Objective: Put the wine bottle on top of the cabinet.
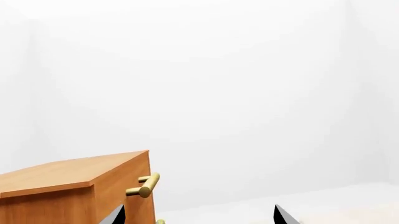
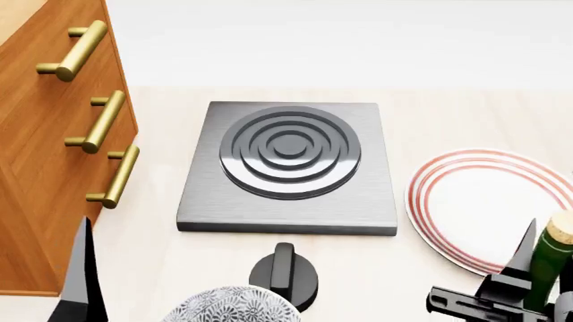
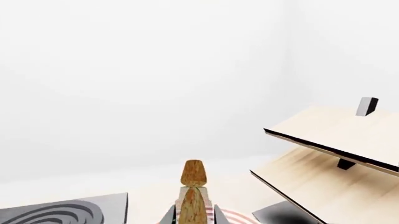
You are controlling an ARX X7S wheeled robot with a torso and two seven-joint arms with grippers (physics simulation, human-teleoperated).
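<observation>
1. We have the wine bottle point(image 2: 548, 265) in the right gripper point(image 3: 192, 215) — jaws closed against its neck, at the table's near right by the plate point(image 2: 488, 201).
2. The left gripper point(image 1: 198, 218) stands open, empty.
3. Next, we judge: carry it across to the cabinet point(image 2: 40, 147) top, clearing the hob point(image 2: 288, 168).

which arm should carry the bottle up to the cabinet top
Right. The right gripper already has the dark green glass wine bottle with the tan cork between its jaws. The left gripper is empty beside the reddish-brown wooden cabinet.
</observation>
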